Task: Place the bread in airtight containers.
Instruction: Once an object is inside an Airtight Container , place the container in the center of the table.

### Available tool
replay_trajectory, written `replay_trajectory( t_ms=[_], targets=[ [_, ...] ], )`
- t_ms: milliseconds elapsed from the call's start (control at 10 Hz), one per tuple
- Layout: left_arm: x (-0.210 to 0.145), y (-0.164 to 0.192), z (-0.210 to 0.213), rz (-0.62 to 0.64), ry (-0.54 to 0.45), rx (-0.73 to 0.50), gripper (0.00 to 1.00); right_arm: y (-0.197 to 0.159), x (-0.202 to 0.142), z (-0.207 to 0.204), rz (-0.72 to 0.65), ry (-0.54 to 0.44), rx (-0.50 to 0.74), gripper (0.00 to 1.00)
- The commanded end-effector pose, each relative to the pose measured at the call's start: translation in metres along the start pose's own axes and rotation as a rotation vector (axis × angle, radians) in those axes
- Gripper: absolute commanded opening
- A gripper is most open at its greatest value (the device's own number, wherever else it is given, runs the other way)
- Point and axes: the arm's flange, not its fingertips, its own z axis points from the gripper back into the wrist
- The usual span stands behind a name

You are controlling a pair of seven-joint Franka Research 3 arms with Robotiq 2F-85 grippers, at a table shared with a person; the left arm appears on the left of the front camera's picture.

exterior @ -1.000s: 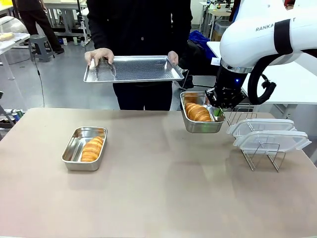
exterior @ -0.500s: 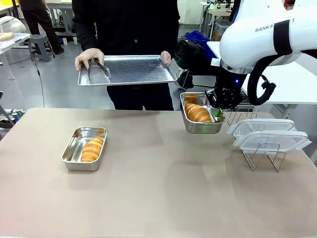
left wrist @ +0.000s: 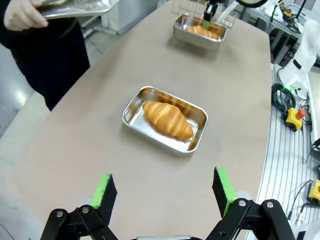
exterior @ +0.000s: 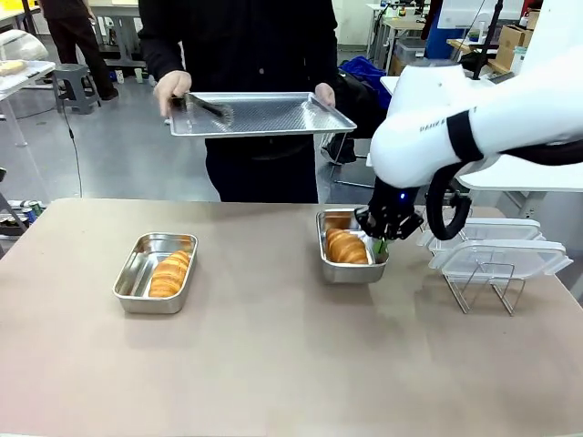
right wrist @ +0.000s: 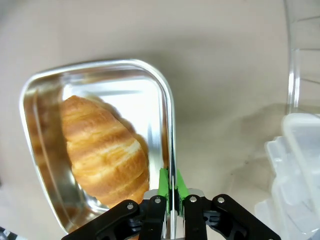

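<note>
Right fingers (right wrist: 163,184) are pinched shut on the long rim of the right tub (right wrist: 169,110). It is low over the counter (exterior: 273,364) beside the wire rack (exterior: 483,291); we cannot tell if it touches. One croissant (right wrist: 102,150) lies inside.

Left fingers (left wrist: 105,192) are spread wide, holding nothing. Ahead of them is the left tub (left wrist: 199,116), open-topped, holding the second croissant (left wrist: 167,120).

Clear lids (exterior: 496,253) lie on the rack. We find the right arm's lettering too blurred to read.

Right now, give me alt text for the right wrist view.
The right pincer is shut on the rim of a steel tub holding one croissant, over a tan table. Clear lids sit at the picture's right edge.
</note>
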Motion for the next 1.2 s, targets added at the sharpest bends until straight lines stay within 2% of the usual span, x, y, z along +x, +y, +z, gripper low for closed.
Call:
replay_trajectory(
  t_ms=[0,700,800,900,1000,1100],
  targets=[
    [0.000,0.000,0.001,-0.010,0.006,0.001,1.00,0.003,-0.011,-0.009,-0.024,-0.046,-0.018,0.05],
    [0.000,0.000,0.001,-0.010,0.006,0.001,1.00,0.001,-0.025,-0.033,-0.042,-0.065,-0.024,0.05],
    [0.000,0.000,0.001,-0.010,0.006,0.001,1.00,0.002,-0.024,-0.034,-0.034,-0.079,-0.054,0.60],
    [0.000,0.000,0.001,-0.010,0.006,0.001,1.00,0.002,-0.022,-0.030,-0.046,-0.088,-0.056,0.60],
    [0.000,0.000,0.001,-0.010,0.006,0.001,1.00,0.003,-0.019,-0.019,-0.032,-0.104,-0.040,1.00],
    [0.000,0.000,0.001,-0.010,0.006,0.001,1.00,0.001,-0.016,0.004,-0.008,-0.141,-0.021,0.64]
  ],
)
